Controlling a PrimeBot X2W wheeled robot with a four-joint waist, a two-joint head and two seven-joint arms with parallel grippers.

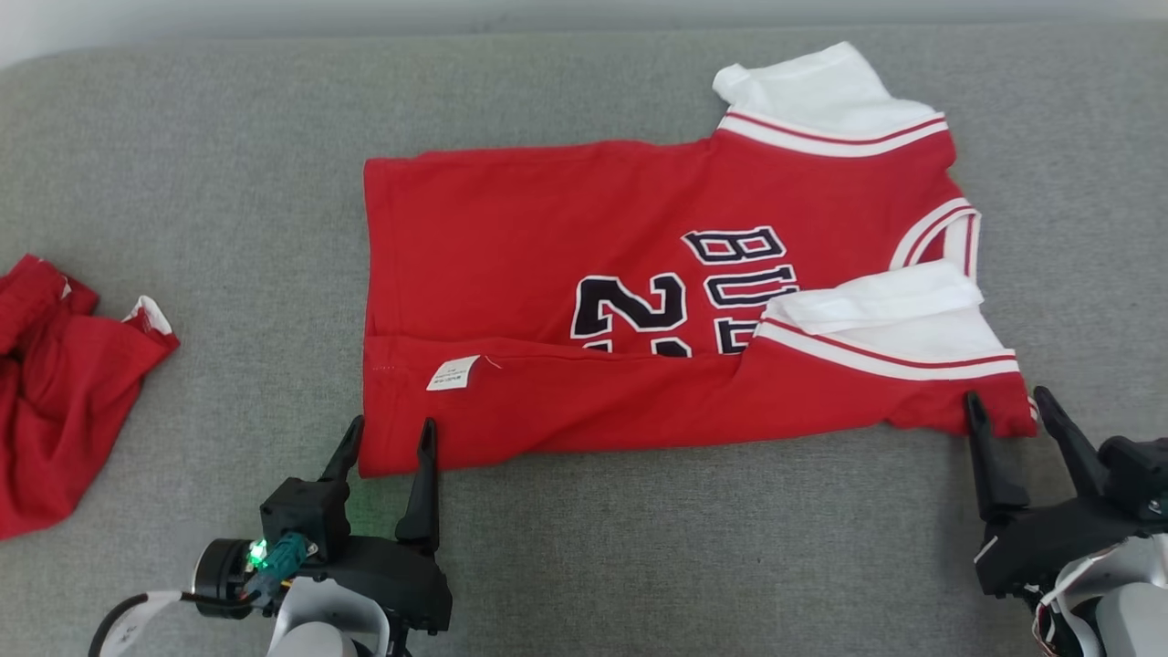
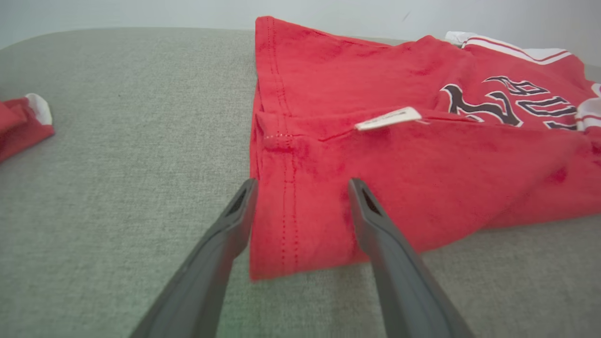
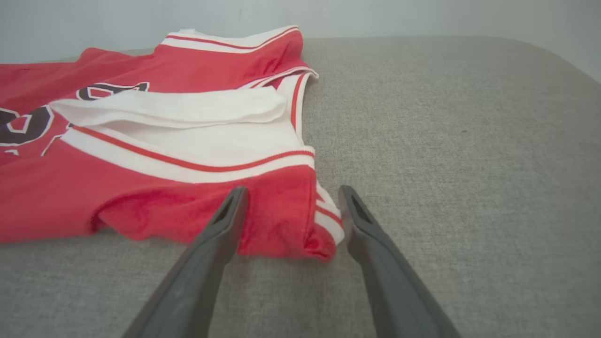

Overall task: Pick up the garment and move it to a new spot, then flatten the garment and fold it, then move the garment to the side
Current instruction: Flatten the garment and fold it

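Note:
The garment [image 1: 566,237] is a red jersey with white sleeves and dark lettering, spread sideways on the grey cushion with its near long edge folded over. A white label [image 1: 453,372] lies on that fold. My left gripper [image 1: 391,432] stands open at the jersey's near left corner [image 2: 300,220], one finger on each side of the corner. My right gripper [image 1: 1005,403] stands open at the near right corner [image 3: 286,220], its fingers straddling the red and white shoulder edge. Neither pair of fingers is closed on the cloth.
A second red garment [image 1: 55,383] lies crumpled at the left edge of the cushion, also seen as a red scrap [image 2: 21,124]. The grey cushion [image 1: 228,182] ends at a pale wall at the back. Bare fabric [image 1: 712,547] stretches along the front.

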